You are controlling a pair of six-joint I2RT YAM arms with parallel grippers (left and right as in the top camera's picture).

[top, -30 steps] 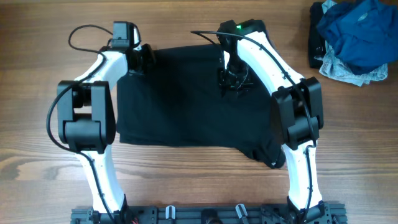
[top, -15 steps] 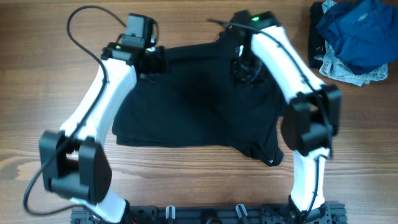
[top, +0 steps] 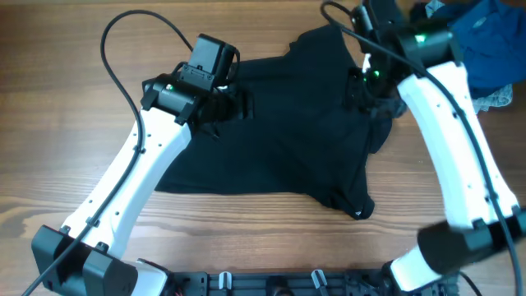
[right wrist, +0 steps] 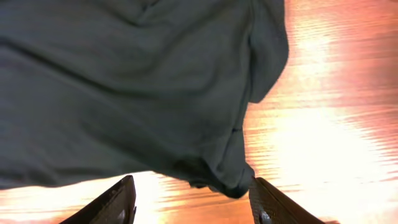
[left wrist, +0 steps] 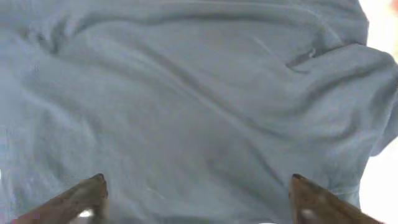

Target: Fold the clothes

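The black clothes (top: 279,140) lie spread and rumpled on the wooden table (top: 49,123), with their far right part bunched toward the back. My left gripper (top: 237,107) hovers over the garment's far left part. In the left wrist view its jaws stand wide apart around (left wrist: 198,190), with only fabric (left wrist: 199,93) beneath them. My right gripper (top: 370,89) is at the garment's far right edge. In the right wrist view its fingers (right wrist: 121,200) are spread around (right wrist: 194,200), and a drooping corner of the cloth (right wrist: 227,177) hangs between them, close to the right finger.
A bright blue garment (top: 489,37) on a pale patterned cloth (top: 496,99) lies at the back right, close behind my right arm. A black cable (top: 123,49) loops at the back left. A rail (top: 271,284) runs along the front edge.
Both arms swung right and up. The left gripper went from shut to wide open, letting go of the cloth. The right jaws widened. The garment's far right part stayed nearly where it was.
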